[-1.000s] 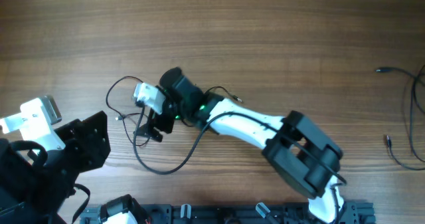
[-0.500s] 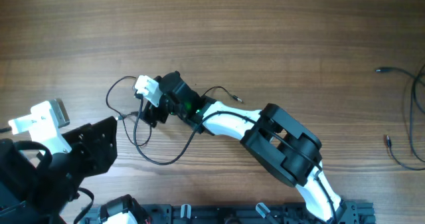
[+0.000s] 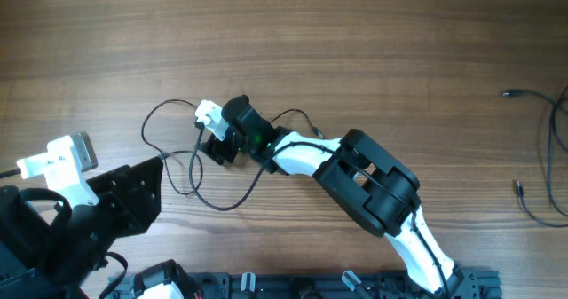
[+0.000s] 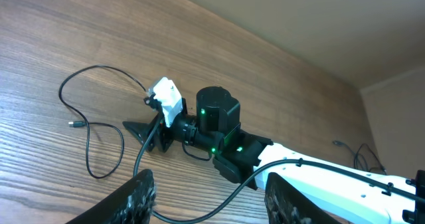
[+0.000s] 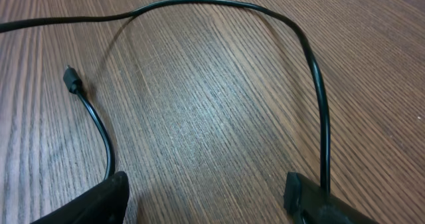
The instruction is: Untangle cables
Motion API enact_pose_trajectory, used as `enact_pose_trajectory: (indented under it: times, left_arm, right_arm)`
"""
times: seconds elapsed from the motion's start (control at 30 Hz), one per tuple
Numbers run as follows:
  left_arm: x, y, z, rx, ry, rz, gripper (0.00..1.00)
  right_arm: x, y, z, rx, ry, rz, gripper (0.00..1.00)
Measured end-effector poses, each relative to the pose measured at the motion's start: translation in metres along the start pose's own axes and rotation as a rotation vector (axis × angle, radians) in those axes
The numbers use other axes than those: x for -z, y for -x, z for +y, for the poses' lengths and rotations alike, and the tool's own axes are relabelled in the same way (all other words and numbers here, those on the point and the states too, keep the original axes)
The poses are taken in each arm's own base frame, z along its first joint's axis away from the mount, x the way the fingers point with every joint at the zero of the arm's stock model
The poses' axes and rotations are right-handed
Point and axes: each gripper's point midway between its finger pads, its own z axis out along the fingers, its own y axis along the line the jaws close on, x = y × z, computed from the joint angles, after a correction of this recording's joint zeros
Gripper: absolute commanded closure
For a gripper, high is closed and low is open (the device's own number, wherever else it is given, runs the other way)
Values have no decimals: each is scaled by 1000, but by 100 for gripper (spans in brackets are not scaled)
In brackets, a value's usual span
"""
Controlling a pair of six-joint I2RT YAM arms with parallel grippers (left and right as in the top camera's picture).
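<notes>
Right hand (image 5: 206, 187), open and empty, straddles bare table, a cable (image 5: 317, 98) arching away from its right finger.

White right arm (image 3: 306, 154) has black joints, green light (image 3: 260, 142), black right pincer (image 5: 206, 187).

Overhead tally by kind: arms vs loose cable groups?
Robot arms: 2 (left arm, right arm)
Loose black cable groups: 2 (cables left of centre, cables at far right)
Total: 4
</notes>
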Motion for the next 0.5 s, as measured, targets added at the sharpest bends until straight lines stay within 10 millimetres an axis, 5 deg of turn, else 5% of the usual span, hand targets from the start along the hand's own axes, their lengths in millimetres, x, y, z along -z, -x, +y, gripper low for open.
enact_pose_trajectory:
  times: [0.07, 0.13, 0.4, 0.5]
  left_arm:
    - [0, 0, 0, 0, 0, 0, 45]
    - [0, 0, 0, 0, 0, 0, 45]
    - [0, 0, 0, 1, 0, 2, 45]
    - [0, -1, 0, 2, 1, 3, 45]
  right_arm:
    - [0, 0, 1, -16, 7, -1, 47]
    - [0, 0, 3, -26, 16, -2, 94]
    - [2, 7, -1, -56, 13, -25, 96]
    - [36, 52, -34, -45, -44, -116, 96]
